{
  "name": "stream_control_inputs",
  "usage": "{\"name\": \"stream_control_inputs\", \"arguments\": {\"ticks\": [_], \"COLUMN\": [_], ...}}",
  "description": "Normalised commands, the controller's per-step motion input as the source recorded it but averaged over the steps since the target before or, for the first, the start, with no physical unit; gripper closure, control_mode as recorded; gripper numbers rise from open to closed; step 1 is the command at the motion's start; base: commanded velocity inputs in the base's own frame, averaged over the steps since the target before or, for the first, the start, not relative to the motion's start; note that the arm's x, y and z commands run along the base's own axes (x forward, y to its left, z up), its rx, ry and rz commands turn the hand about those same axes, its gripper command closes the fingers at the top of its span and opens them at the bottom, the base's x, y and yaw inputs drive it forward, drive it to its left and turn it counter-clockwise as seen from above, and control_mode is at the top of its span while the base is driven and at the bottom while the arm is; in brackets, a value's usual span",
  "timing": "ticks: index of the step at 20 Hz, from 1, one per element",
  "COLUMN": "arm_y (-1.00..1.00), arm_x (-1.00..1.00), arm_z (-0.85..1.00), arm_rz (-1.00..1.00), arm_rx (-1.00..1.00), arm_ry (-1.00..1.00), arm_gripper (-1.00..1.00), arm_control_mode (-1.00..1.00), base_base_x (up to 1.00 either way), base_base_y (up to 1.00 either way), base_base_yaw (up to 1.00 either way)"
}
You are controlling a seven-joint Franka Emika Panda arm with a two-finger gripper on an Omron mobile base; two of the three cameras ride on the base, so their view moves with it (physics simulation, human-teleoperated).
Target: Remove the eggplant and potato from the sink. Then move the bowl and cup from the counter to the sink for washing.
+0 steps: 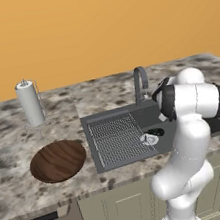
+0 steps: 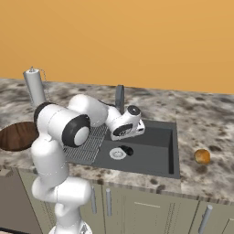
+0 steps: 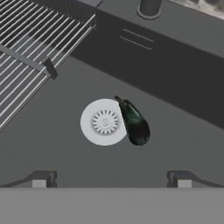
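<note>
Fingertips of the gripper poke up at the bottom of the hand view, spread wide apart with nothing between them, so plenty of room either side of what's below. Right above that gap sits the eggplant, lying flat on the sink floor with its stem tip pointing to about 11 o'clock, its side touching the round silver drain at the drain's 3 o'clock edge. Bare dark basin floor lies all around it toward 3 and 6 o'clock, nothing crowding it. Ribbed grid section takes up the 10 o'clock corner, and the base of the faucet is up at 12 o'clock behind the back wall. In the right base view the hand hangs over the sink, above the drain, well inside the rim. Potato is already out, sitting on the counter at the sink's 3 o'clock side, just beside the rim but not touching it. From the left base view, the bowl rests on the counter at the sink's 9 o'clock, near the rim, with a paper towel holder standing behind it.
</note>
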Motion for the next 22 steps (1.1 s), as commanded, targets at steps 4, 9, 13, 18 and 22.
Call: {"name": "stream_control_inputs", "arguments": {"ticks": [4, 9, 13, 18, 22], "arm_y": [0.0, 0.0, 0.0, 0.0, 0.0], "arm_x": [0.24, 0.23, 0.24, 0.23, 0.21], "arm_z": [-0.19, -0.19, -0.22, -0.25, -0.27], "arm_rz": [0.0, 0.0, 0.0, 0.0, 0.0], "arm_rx": [-0.07, -0.01, 0.0, 0.0, 0.0], "arm_ry": [0.0, 0.0, 0.0, 0.0, 0.0], "arm_gripper": [-1.0, -1.0, -1.0, -1.0, -1.0], "arm_control_mode": [-1.0, -1.0, -1.0, -1.0, -1.0], "base_base_x": [0.0, 0.0, 0.0, 0.0, 0.0], "base_base_y": [0.0, 0.0, 0.0, 0.0, 0.0], "base_base_yaw": [0.0, 0.0, 0.0, 0.0, 0.0]}}
